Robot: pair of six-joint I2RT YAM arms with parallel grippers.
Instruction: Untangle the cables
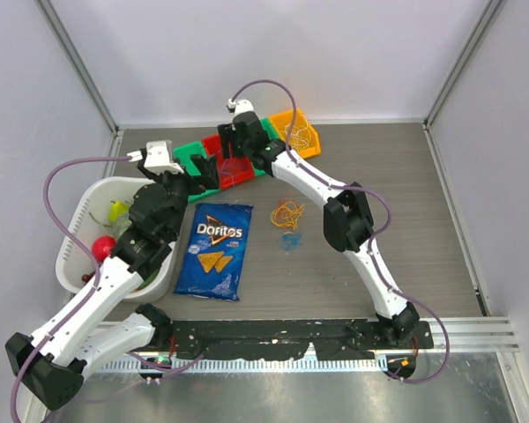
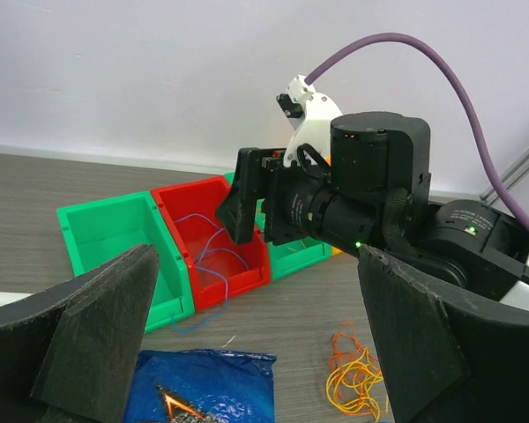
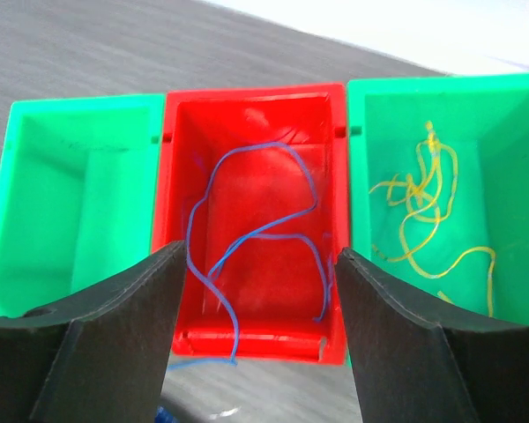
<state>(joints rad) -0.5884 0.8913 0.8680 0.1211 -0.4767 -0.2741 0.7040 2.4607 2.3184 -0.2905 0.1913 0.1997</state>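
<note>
A tangle of orange and yellow cables [image 1: 288,214] lies on the table mid-right, with a small blue strand [image 1: 291,241] just in front of it; the tangle also shows in the left wrist view [image 2: 357,377]. A blue cable [image 3: 247,236] lies in the red bin [image 3: 251,333], one end hanging over its front rim. A yellow cable [image 3: 428,201] lies in the green bin [image 3: 511,159] to its right. My right gripper [image 3: 256,352] is open and empty, right above the red bin [image 1: 238,181]. My left gripper [image 2: 256,352] is open and empty, beside the bins [image 1: 201,173].
A blue Doritos bag [image 1: 214,249] lies flat at centre left. A white basket [image 1: 75,231] with toy fruit stands at the left edge. An orange bin [image 1: 293,119] holding thin cables is at the back. Another green bin [image 3: 35,203] is empty.
</note>
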